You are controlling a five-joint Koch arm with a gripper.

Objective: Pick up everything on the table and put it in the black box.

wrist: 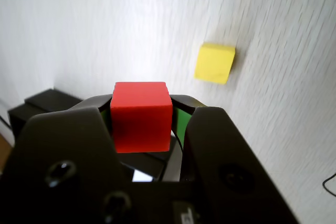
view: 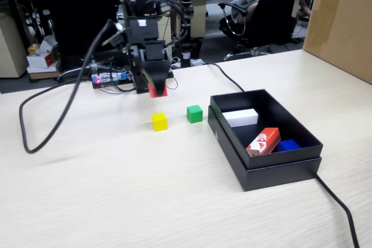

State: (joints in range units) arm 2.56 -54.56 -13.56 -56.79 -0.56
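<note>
1. Clamped between the jaws of the gripper (view: 157, 90), red cube (wrist: 140, 116) is held above table (view: 116, 190), upper-centre of fixed view.
2. Grip should be kept firm; cube carried right, over box (view: 273, 169), w/ near wall cleared before release.

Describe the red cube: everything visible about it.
The red cube is a small plain block with matte, unmarked faces and crisp edges. It sits clamped between the jaws of the gripper, lifted clear of the table, roughly upright. In the fixed view it hangs left of the black box, behind the yellow cube.
</note>
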